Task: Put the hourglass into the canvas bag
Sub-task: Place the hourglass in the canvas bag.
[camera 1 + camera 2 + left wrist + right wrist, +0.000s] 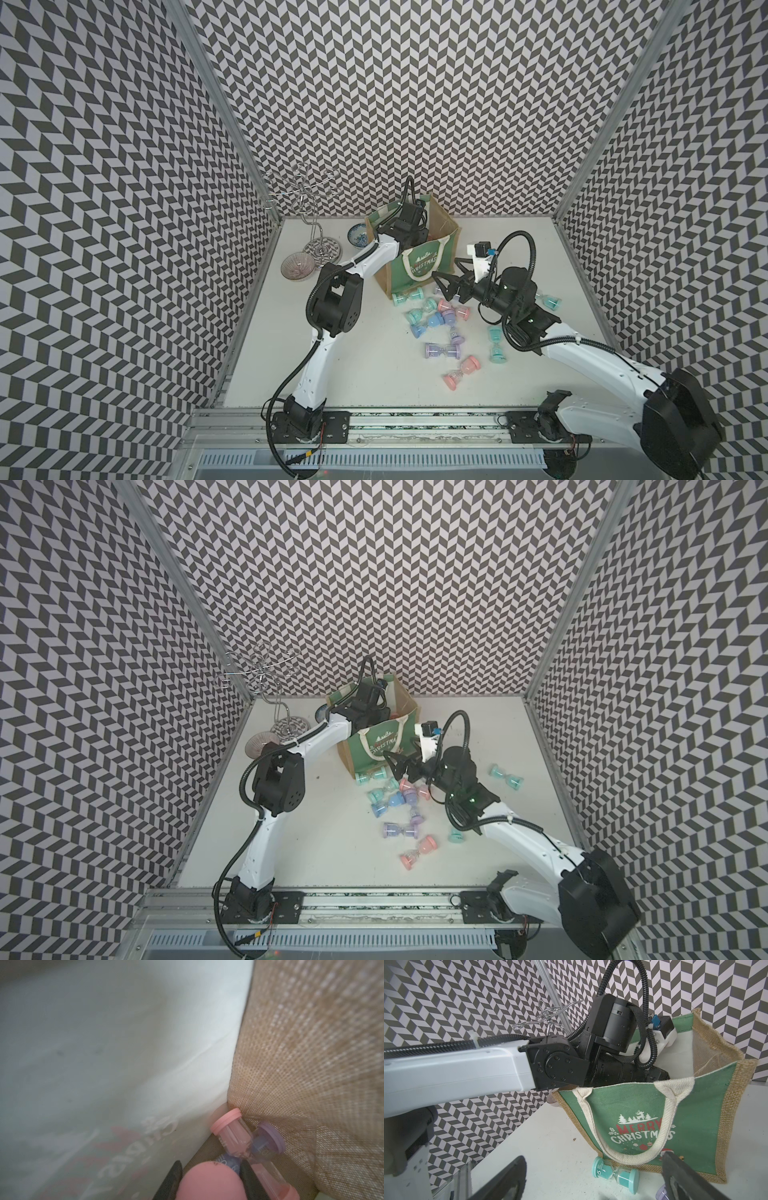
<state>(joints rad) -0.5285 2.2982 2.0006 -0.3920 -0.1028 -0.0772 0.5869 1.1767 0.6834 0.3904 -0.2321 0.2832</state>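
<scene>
Held pink hourglass [209, 1184] low inside upright green jute canvas bag [706, 1115]

Left arm [266, 837] in canvas bag [376, 746], hourglasses [397, 830] beside

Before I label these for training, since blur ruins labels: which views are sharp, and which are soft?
Left wrist view: white lining and held pink hourglass blurred, jute weave sharper; right wrist view: canvas bag print crisp, right gripper fingers soft; both top views: even light, fairly sharp.

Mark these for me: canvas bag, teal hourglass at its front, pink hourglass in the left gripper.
canvas bag [706, 1115], right wrist view, green front panel.
teal hourglass [623, 1177], right wrist view, sand-filled bulb.
held pink hourglass [212, 1182], left wrist view, pink end cap.
</scene>
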